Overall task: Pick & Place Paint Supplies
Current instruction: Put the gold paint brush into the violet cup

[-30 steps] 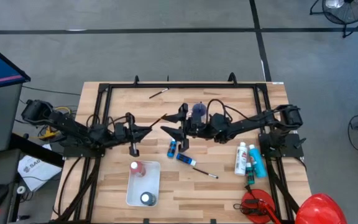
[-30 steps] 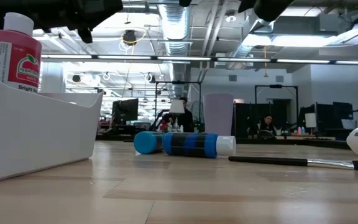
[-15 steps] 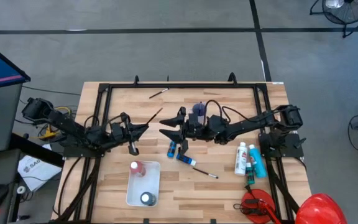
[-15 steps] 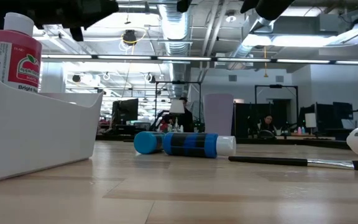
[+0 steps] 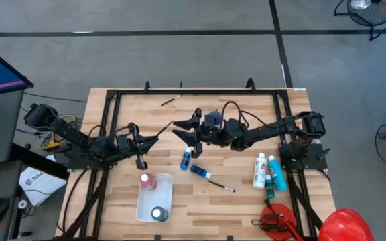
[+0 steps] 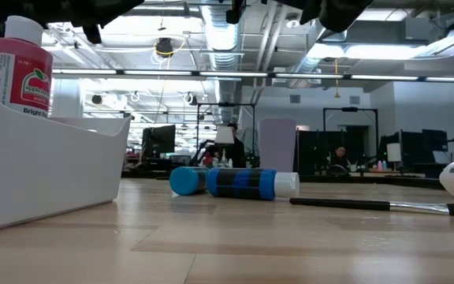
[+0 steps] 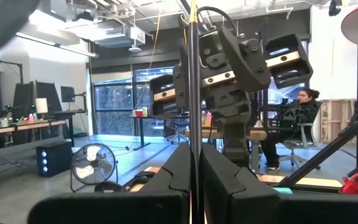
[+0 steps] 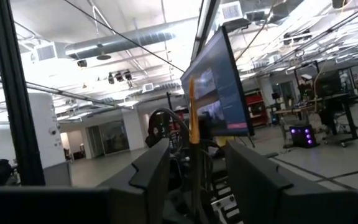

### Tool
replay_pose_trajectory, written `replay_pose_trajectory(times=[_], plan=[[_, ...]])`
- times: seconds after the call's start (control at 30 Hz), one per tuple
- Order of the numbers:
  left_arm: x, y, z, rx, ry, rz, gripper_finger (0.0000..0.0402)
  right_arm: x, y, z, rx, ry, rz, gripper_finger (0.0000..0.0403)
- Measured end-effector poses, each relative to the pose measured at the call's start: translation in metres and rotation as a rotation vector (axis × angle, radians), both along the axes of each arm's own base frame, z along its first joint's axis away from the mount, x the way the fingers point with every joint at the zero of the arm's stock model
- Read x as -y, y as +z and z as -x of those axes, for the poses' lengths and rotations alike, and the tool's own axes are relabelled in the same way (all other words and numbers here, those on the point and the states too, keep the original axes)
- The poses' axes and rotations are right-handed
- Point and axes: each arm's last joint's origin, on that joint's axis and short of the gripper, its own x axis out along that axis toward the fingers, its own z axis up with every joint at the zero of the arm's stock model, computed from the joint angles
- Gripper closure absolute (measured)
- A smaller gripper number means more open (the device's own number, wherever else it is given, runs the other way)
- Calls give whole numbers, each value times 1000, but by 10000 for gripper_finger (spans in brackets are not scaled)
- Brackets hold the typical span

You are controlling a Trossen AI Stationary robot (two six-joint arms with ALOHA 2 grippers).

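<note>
Left gripper: I see it [image 5: 155,138] above the table's left-middle, fingers [image 7: 178,169] pressed together on the held brush.
Held brush: a thin dark handle [image 5: 167,127] slanting in the air from the left gripper toward the right one; in the left wrist view it [image 7: 191,93] runs straight out from between the fingers.
Right gripper: it [image 5: 181,128] is at the brush's other end, above mid-table. I see its fingers [image 8: 151,167] spread on either side of the handle [image 8: 191,121], with a gap on each side.
Tray: white [image 5: 144,204], at the near left, with a red bottle [image 5: 147,180] standing in it.
Blue bottles: a light blue one [image 5: 186,159] and a dark blue one [image 5: 198,171] lie on the table just beside each other, below the right gripper.
Loose brush: it [image 5: 224,187] lies flat, near the dark blue bottle.
Far brush: it [image 5: 171,100] lies near the table's far edge.
Right side: I see a white bottle [image 5: 259,170] and a teal one [image 5: 277,178] lying together.
</note>
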Motion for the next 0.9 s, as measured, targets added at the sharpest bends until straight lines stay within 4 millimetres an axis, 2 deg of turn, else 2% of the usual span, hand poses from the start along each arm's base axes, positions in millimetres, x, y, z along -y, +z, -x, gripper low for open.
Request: replay_pose_trajectory(times=[0.23, 0.57, 0.9], plan=[[0, 0, 0, 0, 0, 0, 396, 1, 4, 2, 49, -6, 2, 257], [-2, 0, -1, -1, 9, 0, 396, 0, 22, -9, 9, -26, 54, 260], [-1, 0, -1, -3, 8, -1, 396, 0, 21, -11, -23, -24, 56, 259]])
